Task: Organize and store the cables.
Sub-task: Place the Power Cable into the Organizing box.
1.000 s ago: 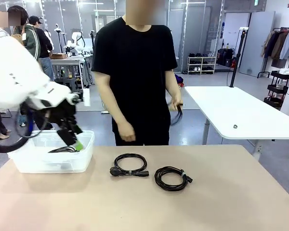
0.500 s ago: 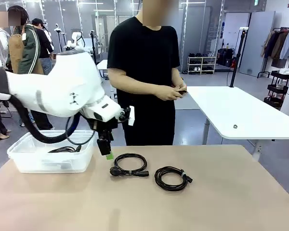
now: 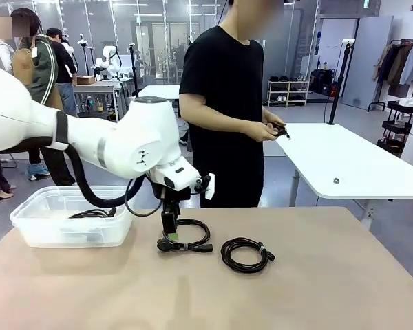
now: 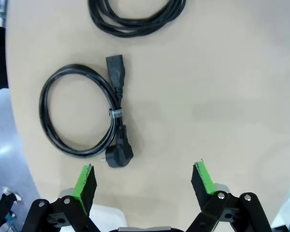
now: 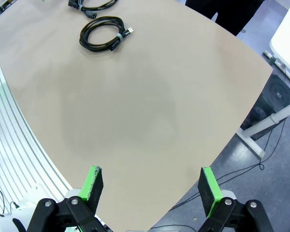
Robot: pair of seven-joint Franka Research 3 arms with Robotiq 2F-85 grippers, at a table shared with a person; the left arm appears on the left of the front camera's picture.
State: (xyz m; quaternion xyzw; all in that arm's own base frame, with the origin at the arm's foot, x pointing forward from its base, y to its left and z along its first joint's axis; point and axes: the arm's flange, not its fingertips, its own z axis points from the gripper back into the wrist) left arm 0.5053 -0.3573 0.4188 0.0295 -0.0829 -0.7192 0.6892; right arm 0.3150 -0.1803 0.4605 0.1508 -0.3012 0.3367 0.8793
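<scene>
Left claw [image 3: 171, 235] is released, jaws wide, hanging well above the table [image 3: 330, 289] at the near-left edge of the first coil [image 3: 193, 247]. In its wrist view the ring sits at 10 o'clock and the plug head lies just ahead of one pad. Right claw [image 5: 150, 176] is also released and empty, high over bare tabletop.

Handling (judged): light, limp cord that only the small tie keeps round. The rubbery sheath should grip well. Best hold is the bundled strands at the tie; a single strand would likely sag.

Surroundings:
- Second coil [image 3: 261, 249]: 3 o'clock of the first, near, not touching.
- Clear tub [image 3: 27, 214]: 9 o'clock, with a stored cord [image 3: 89, 214] inside. Its wall must be cleared.
- Person's hands [image 3: 261, 130]: 12 o'clock, working another cord.
</scene>
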